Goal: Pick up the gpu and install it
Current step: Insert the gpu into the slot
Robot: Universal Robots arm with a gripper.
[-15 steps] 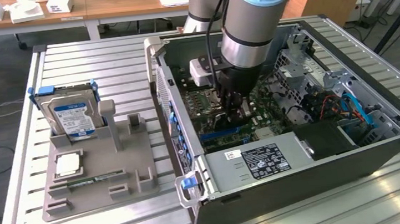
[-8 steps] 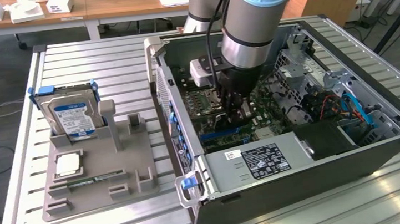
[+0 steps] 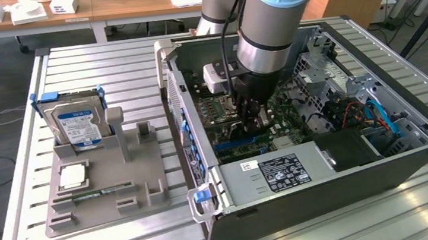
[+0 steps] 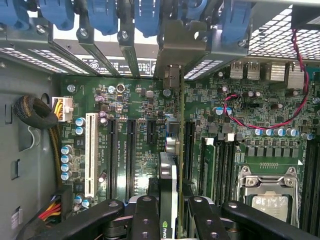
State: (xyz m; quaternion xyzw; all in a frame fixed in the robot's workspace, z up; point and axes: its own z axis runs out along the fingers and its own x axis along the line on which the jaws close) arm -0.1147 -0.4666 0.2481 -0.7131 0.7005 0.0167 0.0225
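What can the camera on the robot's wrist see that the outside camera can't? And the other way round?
Wrist view: the gpu held on edge by the gripper, close above the slots, and a long white slot.
Exterior view: the hard drive standing upright in a grey holder on the slatted table, beside the open computer case.
Both: the green motherboard inside the case, with the gripper reaching down over it.

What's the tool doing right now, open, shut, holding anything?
Tool: closed on the gpu, held edge-on over the motherboard.
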